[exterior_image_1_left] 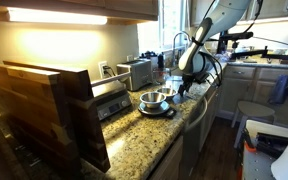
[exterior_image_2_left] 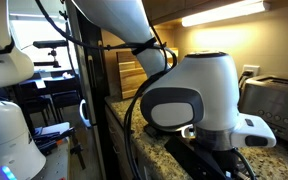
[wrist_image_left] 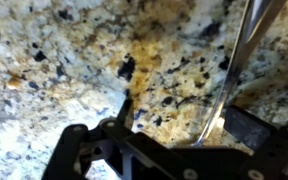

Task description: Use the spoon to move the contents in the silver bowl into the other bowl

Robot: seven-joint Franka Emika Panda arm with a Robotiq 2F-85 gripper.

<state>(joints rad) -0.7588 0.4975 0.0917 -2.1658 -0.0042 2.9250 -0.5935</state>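
The silver bowl (exterior_image_1_left: 154, 98) stands on the granite counter in front of the toaster, on a dark flat base (exterior_image_1_left: 160, 110). My gripper (exterior_image_1_left: 185, 87) hangs low over the counter just beside the bowl, on the side away from the toaster. In the wrist view the gripper (wrist_image_left: 169, 140) is open, its two dark fingers wide apart over bare granite. The shiny spoon handle (wrist_image_left: 234, 70) runs from the top right down between the fingers, close to the right finger. The spoon's bowl end, the silver bowl's contents and the other bowl do not show clearly.
A toaster (exterior_image_1_left: 135, 72) stands at the back wall and shows in both exterior views (exterior_image_2_left: 276, 96). Tall wooden boards (exterior_image_1_left: 44, 105) stand at the near end of the counter. The counter edge (exterior_image_1_left: 189, 120) drops off beside the gripper. The robot's wrist (exterior_image_2_left: 189, 95) fills much of an exterior view.
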